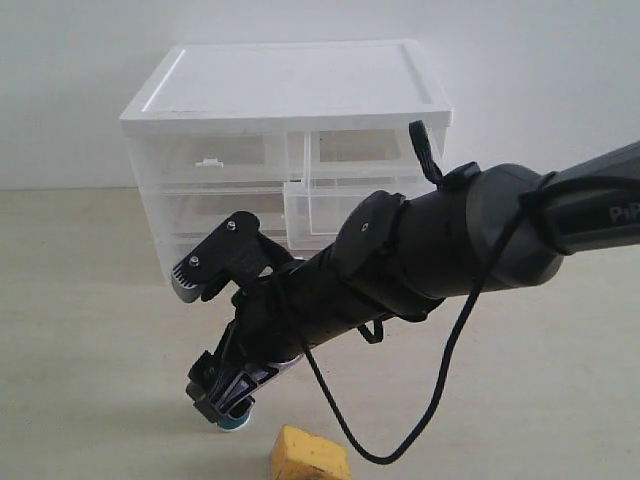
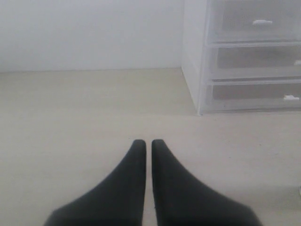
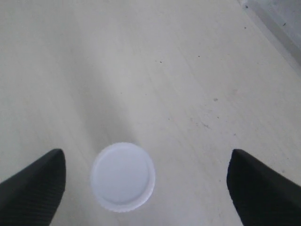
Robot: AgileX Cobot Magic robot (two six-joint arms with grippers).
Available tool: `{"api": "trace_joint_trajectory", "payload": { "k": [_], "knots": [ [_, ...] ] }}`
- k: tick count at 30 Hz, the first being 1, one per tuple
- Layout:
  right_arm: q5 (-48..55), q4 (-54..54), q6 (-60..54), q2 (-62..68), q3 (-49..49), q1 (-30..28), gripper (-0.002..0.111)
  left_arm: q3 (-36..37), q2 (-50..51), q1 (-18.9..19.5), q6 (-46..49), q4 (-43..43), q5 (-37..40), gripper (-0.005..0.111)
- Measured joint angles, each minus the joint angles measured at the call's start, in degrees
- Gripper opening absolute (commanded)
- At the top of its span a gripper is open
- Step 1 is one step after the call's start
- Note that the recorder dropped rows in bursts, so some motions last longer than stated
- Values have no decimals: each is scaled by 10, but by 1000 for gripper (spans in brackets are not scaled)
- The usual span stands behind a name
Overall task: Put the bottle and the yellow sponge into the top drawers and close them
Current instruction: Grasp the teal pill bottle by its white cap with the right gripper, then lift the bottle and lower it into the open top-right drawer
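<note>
Your right gripper (image 3: 146,159) hangs point-down over the pale beige table (image 1: 90,330). Its black ribbed fingers (image 3: 33,188) are spread wide and hold nothing. The small squat bottle with the white ribbed screw cap (image 3: 123,176) stands upright on the table between those fingers. It sits nearer one finger than the other and touches neither.

Your left gripper (image 2: 146,143) has its two smooth black fingers pressed together with nothing between them. It sits well above bare table, well apart from the drawers.

In the exterior view, your right arm reaches across from the right to the front left of the table. A sliver of the bottle's teal label shows under its fingertips. The wedge-shaped chunk of orange-yellow sponge (image 1: 310,455) lies on the table just beside the bottle, to its right. This yellow sponge is clear of the gripper.

Behind the arm stands the clear plastic drawer cabinet with a white top (image 1: 290,80). Of its two small top drawers (image 1: 215,158), the left one is shut, with its white clip handle showing. The right one (image 1: 355,210) looks pulled out toward the front, though the arm covers part of it.
</note>
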Motion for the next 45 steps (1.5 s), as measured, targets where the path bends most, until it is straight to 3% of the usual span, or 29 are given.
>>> {"api": "trace_joint_trajectory", "payload": {
  "k": [11, 14, 22, 24, 27, 28, 45],
  "knots": [
    [-16, -1, -11, 25, -1, 0, 83, 0, 0, 0, 0, 0, 0, 4],
    [-18, -1, -15, 26, -1, 0, 76, 0, 0, 0, 0, 0, 0, 4],
    [-22, -1, -24, 26, -1, 0, 50, 0, 0, 0, 0, 0, 0, 4],
    [-22, -1, -26, 26, -1, 0, 37, 0, 0, 0, 0, 0, 0, 4],
    [-22, -1, -27, 26, -1, 0, 4, 0, 0, 0, 0, 0, 0, 4],
    [-22, -1, -27, 26, -1, 0, 0, 0, 0, 0, 0, 0, 0, 4],
    [4, -1, -15, -25, -4, 0, 0, 0, 0, 0, 0, 0, 0, 4]
  ]
}}
